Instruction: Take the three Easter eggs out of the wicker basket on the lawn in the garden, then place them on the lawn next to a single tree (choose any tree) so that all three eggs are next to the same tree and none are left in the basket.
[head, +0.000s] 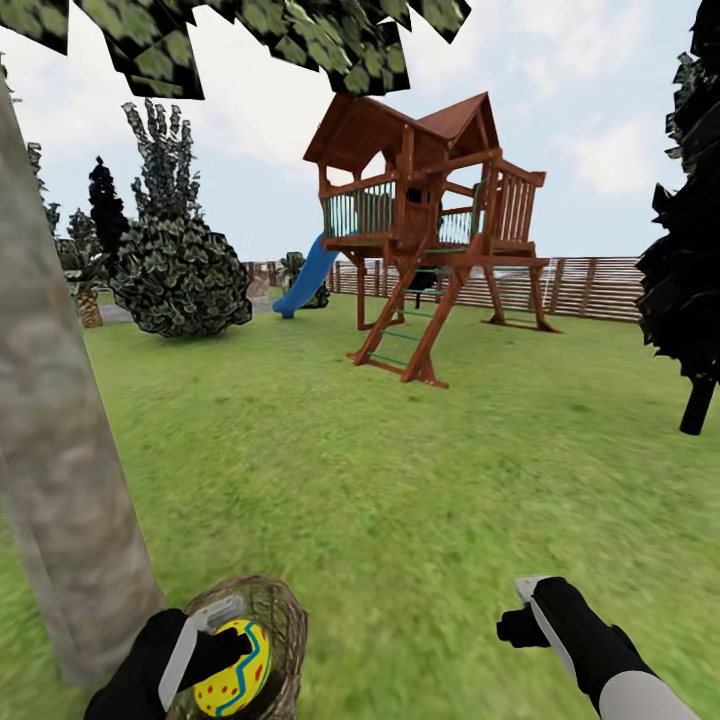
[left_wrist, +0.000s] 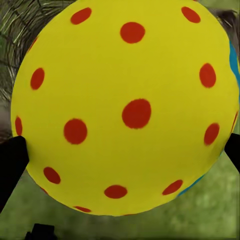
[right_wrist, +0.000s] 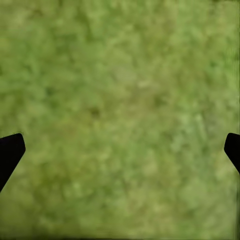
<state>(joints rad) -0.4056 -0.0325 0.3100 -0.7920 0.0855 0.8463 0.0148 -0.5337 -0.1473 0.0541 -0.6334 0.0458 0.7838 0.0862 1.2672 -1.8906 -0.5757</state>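
A yellow Easter egg (head: 232, 668) with red dots and a blue zigzag is held in my left gripper (head: 215, 652), which is shut on it just above the wicker basket (head: 285, 618). In the left wrist view the egg (left_wrist: 125, 110) takes up nearly the whole picture, with a dark fingertip (left_wrist: 11, 161) at each side and basket twigs (left_wrist: 20, 30) behind. The basket stands on the lawn (head: 400, 480) close to the thick grey-brown trunk of the tree (head: 60, 480). The basket's inside is hidden. My right gripper (head: 525, 612) hangs open over bare grass (right_wrist: 120, 100).
A wooden play tower (head: 420, 220) with a blue slide (head: 305, 275) stands mid-lawn ahead, in front of a slatted fence (head: 590, 285). A dark bushy shrub (head: 180, 275) is at back left and a black-leaved tree (head: 690, 300) at the right edge.
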